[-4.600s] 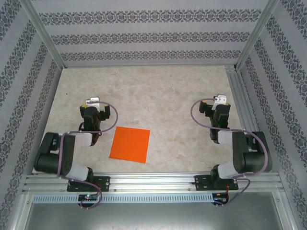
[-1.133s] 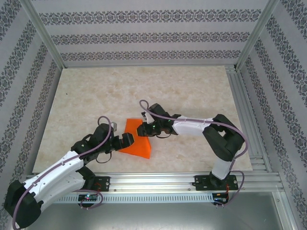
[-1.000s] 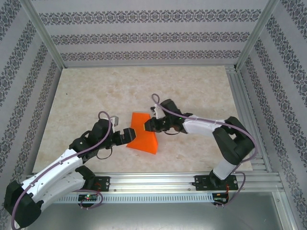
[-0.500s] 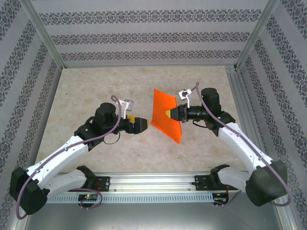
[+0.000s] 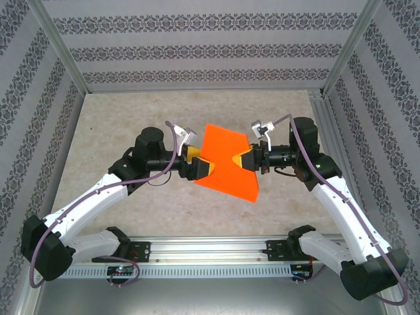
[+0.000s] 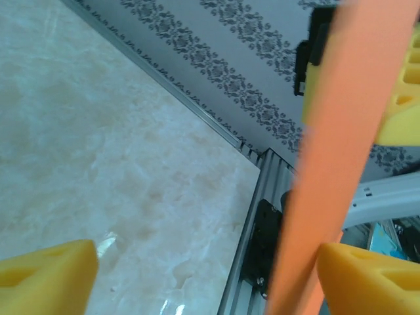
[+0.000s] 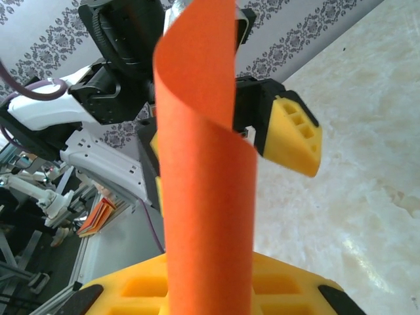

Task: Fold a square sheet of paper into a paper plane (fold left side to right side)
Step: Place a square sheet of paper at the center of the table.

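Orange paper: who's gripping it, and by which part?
The right gripper is shut on the orange paper at its right edge; the left gripper has open jaws straddling the left edge.

The bright orange paper sheet (image 5: 226, 172), earlier flat on the beige marbled table (image 5: 131, 118), now hangs pinched in the yellow-padded right gripper (image 5: 245, 160). The left gripper (image 5: 201, 168) now straddles its left edge.

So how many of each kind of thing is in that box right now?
Orange paper: 1
Arms: 2, the left arm and the right arm
Claws: 2, the left claw and the right claw
Total: 5
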Controlling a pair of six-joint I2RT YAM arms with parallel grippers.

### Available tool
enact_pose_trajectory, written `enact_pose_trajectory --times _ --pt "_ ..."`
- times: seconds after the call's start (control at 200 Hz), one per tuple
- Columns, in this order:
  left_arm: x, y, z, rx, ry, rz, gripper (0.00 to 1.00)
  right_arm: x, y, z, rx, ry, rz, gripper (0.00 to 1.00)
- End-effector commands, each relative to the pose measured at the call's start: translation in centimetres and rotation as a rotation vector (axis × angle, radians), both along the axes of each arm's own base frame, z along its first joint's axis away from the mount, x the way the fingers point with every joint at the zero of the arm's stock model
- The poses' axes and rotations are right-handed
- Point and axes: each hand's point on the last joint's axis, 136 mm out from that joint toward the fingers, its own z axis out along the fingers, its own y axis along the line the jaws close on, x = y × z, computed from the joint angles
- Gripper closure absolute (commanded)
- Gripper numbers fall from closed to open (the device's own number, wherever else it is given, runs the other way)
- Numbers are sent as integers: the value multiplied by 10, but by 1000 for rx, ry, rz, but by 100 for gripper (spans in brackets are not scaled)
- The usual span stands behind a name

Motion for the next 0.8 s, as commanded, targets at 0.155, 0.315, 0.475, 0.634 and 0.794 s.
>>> enact_pose_trajectory --times 0.155,0.315,0.475,0.634,0.794 --pt "-15 -6 34 -110 -79 -84 81 6 -7 2 -7 -53 -35 79" --pt "-9 0 15 -88 -26 -12 100 24 -18 -14 -44 -26 -127 71" --pt "7 7 -32 32 127 116 100 53 -42 -49 -178 35 -319 44" --pt "20 21 -110 216 329 267 100 81 -76 -86 -301 110 -534 30" --pt "22 40 -189 435 524 392 100 97 -103 -136 -449 227 -687 25"
